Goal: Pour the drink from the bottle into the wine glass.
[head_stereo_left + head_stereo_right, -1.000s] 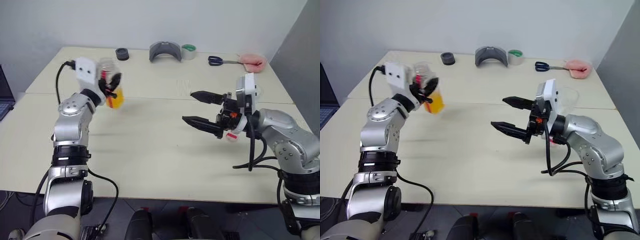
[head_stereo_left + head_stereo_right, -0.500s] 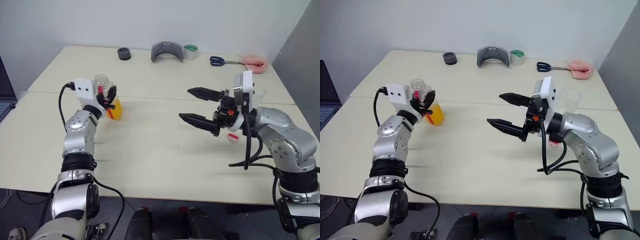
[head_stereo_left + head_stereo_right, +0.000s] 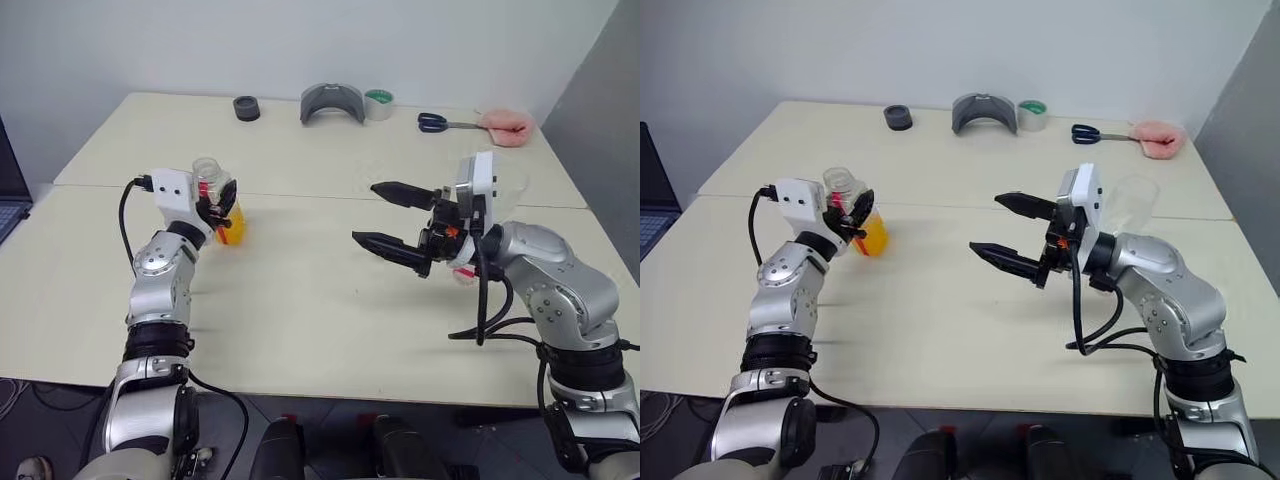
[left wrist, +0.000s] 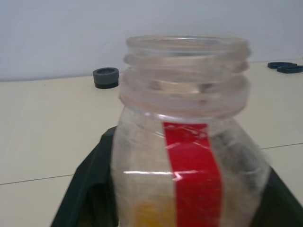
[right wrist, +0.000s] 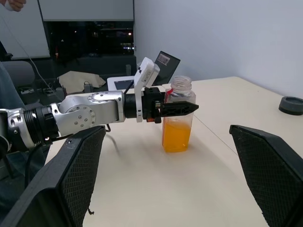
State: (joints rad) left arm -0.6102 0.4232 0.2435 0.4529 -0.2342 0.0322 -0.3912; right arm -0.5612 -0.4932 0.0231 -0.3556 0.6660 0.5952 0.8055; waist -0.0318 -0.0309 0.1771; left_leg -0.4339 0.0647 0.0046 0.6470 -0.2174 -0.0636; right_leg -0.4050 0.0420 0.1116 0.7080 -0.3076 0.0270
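Down came the left arm, and the bottle [image 3: 224, 212] stood upright on the desk [image 3: 300, 290], uncapped, still part full of drink [image 5: 176, 135]. Left gripper [image 5: 182, 108] fingers flanked the bottle's body; whether they gripped, I couldn't tell. Right gripper [image 3: 385, 215] hung right of the bottle, fingers spread wide, the wine glass [image 3: 1132, 205] behind it. Danger: a sticky release could tip the open bottle and spill.
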